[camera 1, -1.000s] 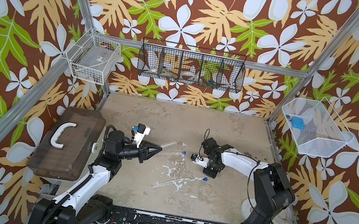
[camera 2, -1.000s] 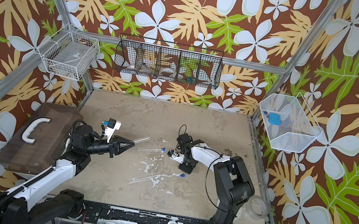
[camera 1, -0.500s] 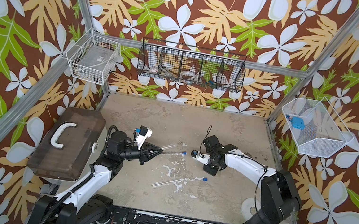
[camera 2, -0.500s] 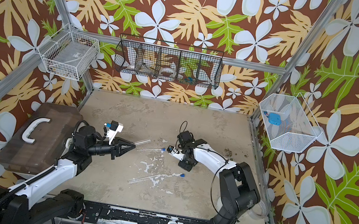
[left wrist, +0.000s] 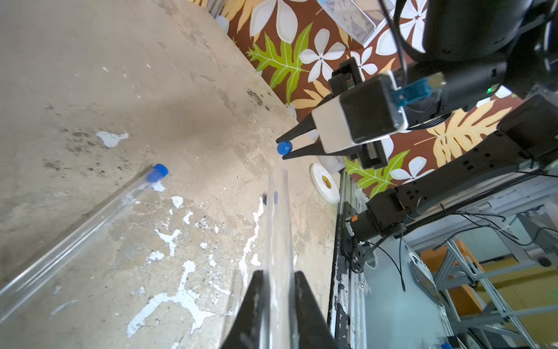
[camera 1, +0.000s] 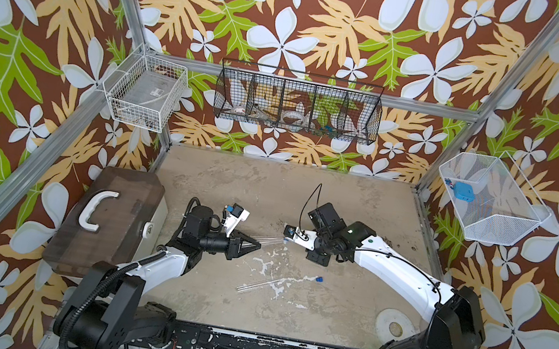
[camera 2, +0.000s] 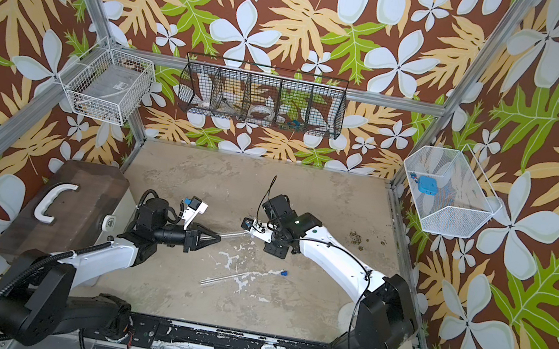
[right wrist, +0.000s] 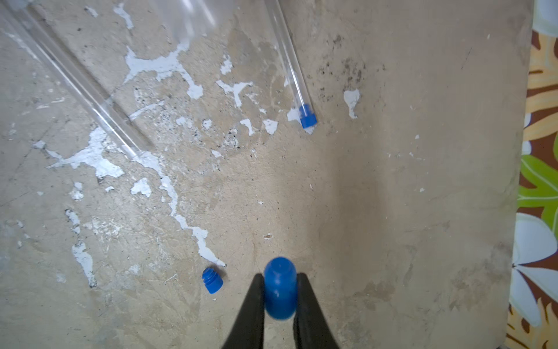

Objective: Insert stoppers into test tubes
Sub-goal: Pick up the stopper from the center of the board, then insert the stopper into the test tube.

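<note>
Pinching a stopper (right wrist: pixel 280 290), right hand (right wrist: pixel 280 276) faces tube (left wrist: pixel 277 226) in left hand (left wrist: pixel 278 273).

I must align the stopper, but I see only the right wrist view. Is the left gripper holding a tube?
Observer: Yes. The left gripper is shut on a clear test tube, whose open end points toward the stopper in your right gripper.
Operator: Is the stopper already inside the tube?
Observer: No. In the left wrist view a gap shows between the tube mouth and the stopper.
Operator: What lies near my arm's base?
Observer: A white tape roll lies flat on the table there.
</note>
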`<state>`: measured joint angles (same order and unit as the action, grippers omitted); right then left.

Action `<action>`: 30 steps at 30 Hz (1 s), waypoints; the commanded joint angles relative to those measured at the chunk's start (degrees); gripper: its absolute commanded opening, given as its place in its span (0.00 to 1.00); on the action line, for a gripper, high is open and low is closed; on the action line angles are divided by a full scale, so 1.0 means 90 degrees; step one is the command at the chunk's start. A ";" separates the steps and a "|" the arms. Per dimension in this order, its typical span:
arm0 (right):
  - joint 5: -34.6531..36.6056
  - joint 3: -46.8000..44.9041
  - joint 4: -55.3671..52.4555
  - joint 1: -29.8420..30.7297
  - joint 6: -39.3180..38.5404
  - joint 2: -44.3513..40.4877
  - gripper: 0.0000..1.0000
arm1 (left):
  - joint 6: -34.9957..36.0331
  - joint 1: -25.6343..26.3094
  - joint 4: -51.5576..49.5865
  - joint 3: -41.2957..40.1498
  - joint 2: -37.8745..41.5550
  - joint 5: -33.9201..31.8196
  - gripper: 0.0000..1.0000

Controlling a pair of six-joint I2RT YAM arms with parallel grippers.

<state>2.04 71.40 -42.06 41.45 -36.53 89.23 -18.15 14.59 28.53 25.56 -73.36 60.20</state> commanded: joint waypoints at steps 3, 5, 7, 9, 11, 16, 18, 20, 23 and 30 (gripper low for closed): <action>-0.0093 0.0019 -0.0092 0.0299 -0.0279 -0.0224 0.17 | 0.0027 0.0090 0.0245 0.0113 -0.0114 0.0461 0.00; -0.0238 -0.0039 -0.0026 0.0347 -0.0286 -0.0344 0.17 | 0.0091 0.0103 0.0184 0.0129 -0.0175 0.0602 0.00; -0.0352 -0.0081 -0.0014 0.0381 -0.0353 -0.0417 0.17 | 0.0170 0.0154 0.0165 0.0129 -0.0222 0.0766 0.00; -0.0404 -0.0101 -0.0014 0.0413 -0.0388 -0.0461 0.17 | 0.0356 0.0237 -0.0005 0.0155 -0.0237 0.0797 0.00; -0.0458 -0.0120 -0.0004 0.0452 -0.0394 -0.0481 0.17 | 0.0622 0.0301 -0.0328 0.0223 -0.0227 0.0679 0.00; -0.0568 -0.0140 -0.0004 0.0603 -0.0414 -0.0385 0.17 | 0.0758 0.0400 -0.0516 0.0314 -0.0256 0.0600 0.00; -0.0583 -0.0121 -0.0009 0.0634 -0.0418 -0.0338 0.17 | 0.0775 0.0419 -0.0514 0.0314 -0.0276 0.0595 0.00; -0.0617 -0.0111 -0.0023 0.0648 -0.0416 -0.0315 0.16 | 0.0789 0.0423 -0.0524 0.0314 -0.0296 0.0595 0.00; -0.0673 -0.0120 -0.0004 0.0664 -0.0413 -0.0305 0.16 | 0.0847 0.0435 -0.0576 0.0324 -0.0306 0.0562 0.00; -0.0723 -0.0123 -0.0014 0.0708 -0.0435 -0.0287 0.16 | 0.0993 0.0454 -0.0719 0.0373 -0.0325 0.0488 0.00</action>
<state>-3.44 70.17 -42.00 47.66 -40.53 86.54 -10.35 18.48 22.52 28.49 -76.20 64.53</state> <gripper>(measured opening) 0.167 0.175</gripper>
